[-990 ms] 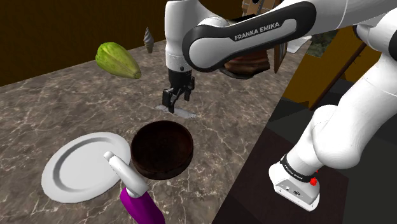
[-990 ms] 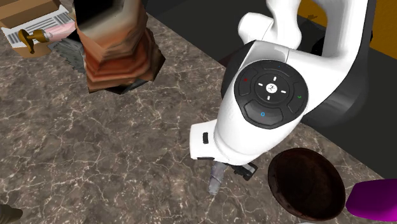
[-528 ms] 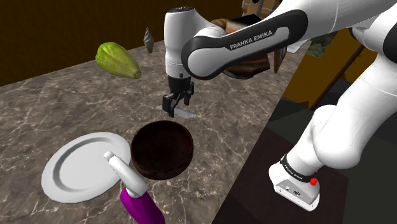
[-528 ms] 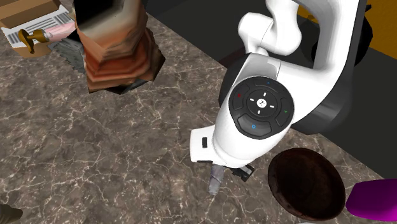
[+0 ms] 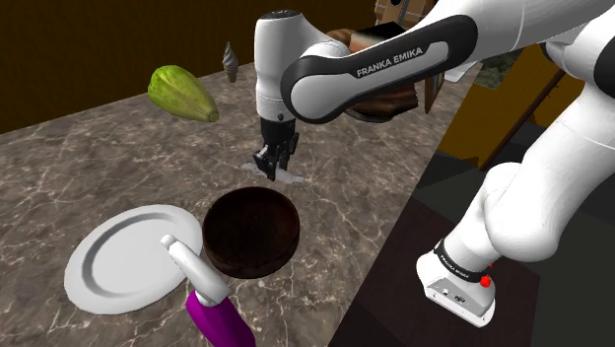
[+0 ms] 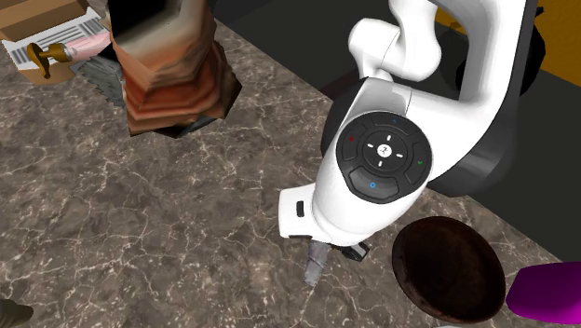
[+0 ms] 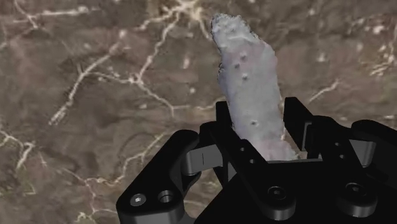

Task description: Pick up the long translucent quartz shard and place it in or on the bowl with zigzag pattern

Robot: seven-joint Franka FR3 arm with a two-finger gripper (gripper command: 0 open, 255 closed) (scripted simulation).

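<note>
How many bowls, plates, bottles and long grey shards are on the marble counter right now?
Bowls: 1, the dark brown bowl.
Plates: 1, the white plate.
Bottles: 1, the purple bottle with a white top.
Shards: 1, the long grey shard, clasped by the fingers.
Total: 4.

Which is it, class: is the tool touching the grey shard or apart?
Touching: in the wrist view the tool clasps the shard between its fingers.
</note>
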